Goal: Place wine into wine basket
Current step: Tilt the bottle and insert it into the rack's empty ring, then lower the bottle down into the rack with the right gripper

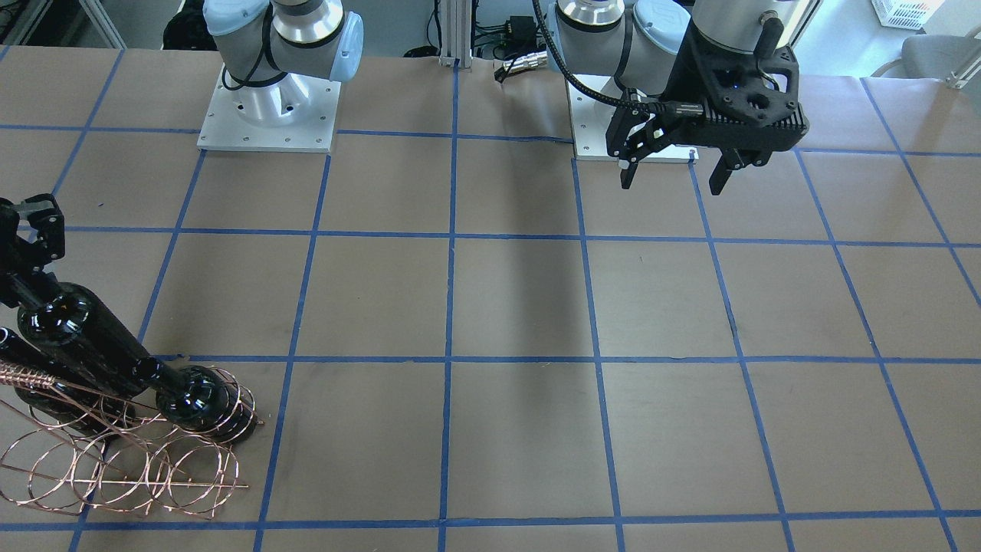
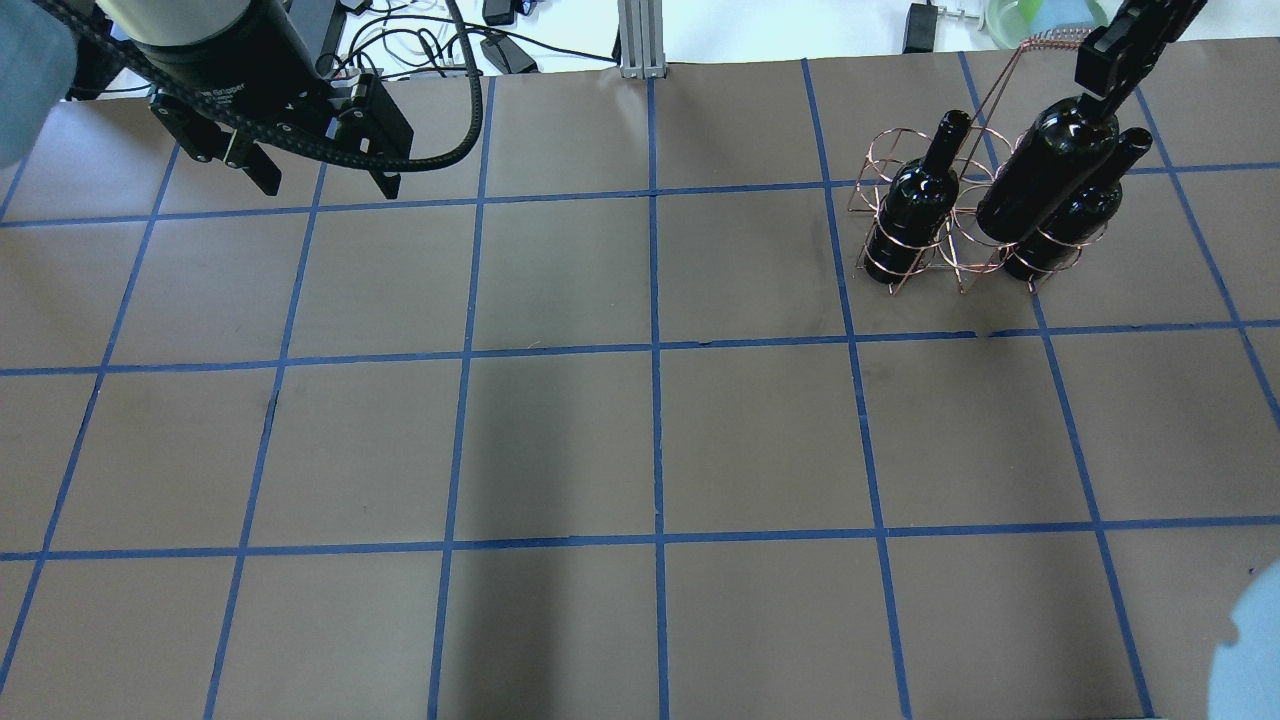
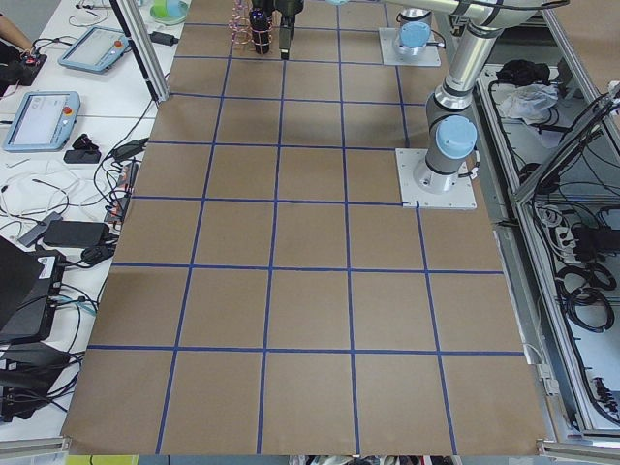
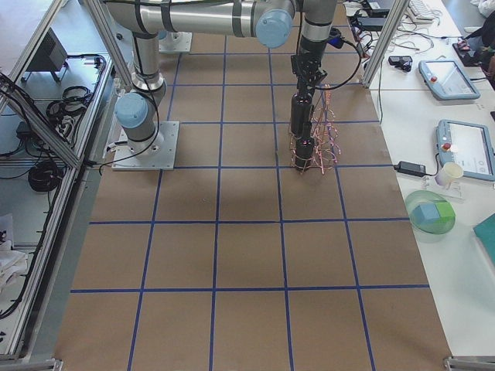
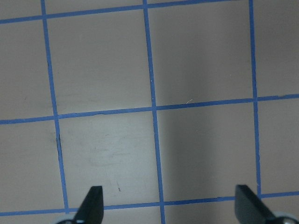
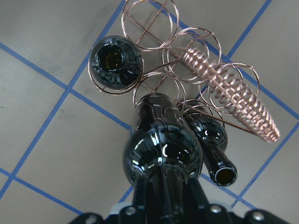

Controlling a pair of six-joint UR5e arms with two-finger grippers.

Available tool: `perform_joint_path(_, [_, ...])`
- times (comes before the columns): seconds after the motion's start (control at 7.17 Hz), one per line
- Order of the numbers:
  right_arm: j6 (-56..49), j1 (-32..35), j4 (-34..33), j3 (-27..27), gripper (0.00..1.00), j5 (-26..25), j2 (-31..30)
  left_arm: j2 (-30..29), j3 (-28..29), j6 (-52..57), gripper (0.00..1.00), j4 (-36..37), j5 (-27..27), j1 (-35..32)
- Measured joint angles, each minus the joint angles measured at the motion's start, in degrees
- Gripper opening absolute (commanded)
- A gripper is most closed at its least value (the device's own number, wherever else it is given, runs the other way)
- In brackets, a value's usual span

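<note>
The copper wire wine basket [image 2: 968, 262] stands at the table's far right corner, and it also shows in the front view [image 1: 115, 468]. Two dark bottles stand in its rings, one [image 2: 915, 210] on the left and one [image 2: 1075, 215] on the right. My right gripper [image 2: 1100, 85] is shut on the neck of a third wine bottle [image 2: 1045, 165]. That bottle is about upright, with its base at the middle ring between the other two. In the right wrist view the held bottle [image 6: 161, 149] hangs over the rings beside the twisted handle [image 6: 233, 93]. My left gripper [image 2: 330, 188] is open and empty.
Brown table with a grid of blue tape lines [image 2: 655, 350]. The left arm's base plate [image 1: 632, 126] and the right arm's base plate [image 1: 268, 115] sit at the robot side. Cables and an aluminium post [image 2: 640, 40] lie beyond the far edge.
</note>
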Motion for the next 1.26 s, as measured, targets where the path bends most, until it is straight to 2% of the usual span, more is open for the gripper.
perform_joint_path(1.26, [-0.08, 0.61, -1.84, -1.19, 0.00, 0.21, 3.37, 0.09, -0.12, 0.00, 1.00, -0.49, -0.73, 0.47])
